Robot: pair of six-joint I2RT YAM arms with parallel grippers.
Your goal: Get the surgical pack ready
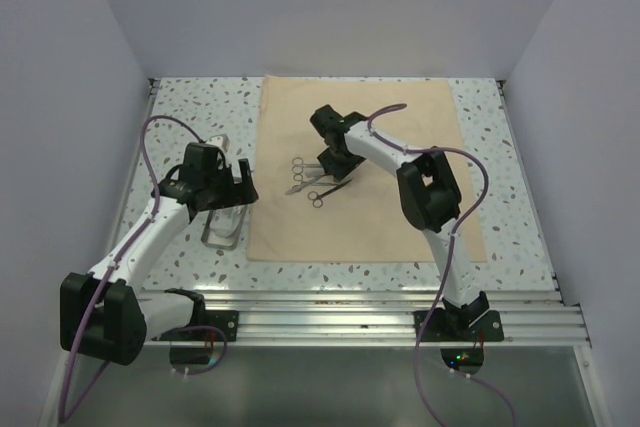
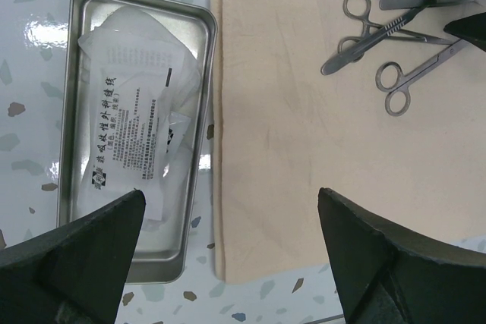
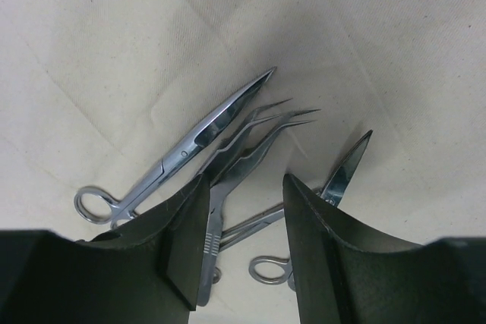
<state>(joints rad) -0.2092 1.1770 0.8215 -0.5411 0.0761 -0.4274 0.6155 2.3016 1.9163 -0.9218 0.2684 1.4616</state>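
The beige cloth (image 1: 400, 217) lies flat in the middle of the table. Several silver scissor-like instruments (image 1: 303, 177) lie in a loose pile on its left half. My right gripper (image 1: 336, 164) hovers low over their tips. In the right wrist view it (image 3: 244, 187) is open, its jaws on either side of a scalpel handle (image 3: 209, 240) and the curved forceps (image 3: 262, 127), gripping nothing. My left gripper (image 1: 226, 187) is open and empty, above the cloth's left edge (image 2: 304, 149) and the steel tray (image 2: 80, 5). The tray holds a white suture packet (image 2: 137, 111).
The tray's near end (image 1: 222, 237) sits on the speckled table left of the cloth. White walls close in the table on three sides. A metal rail (image 1: 350, 312) runs along the near edge by the arm bases.
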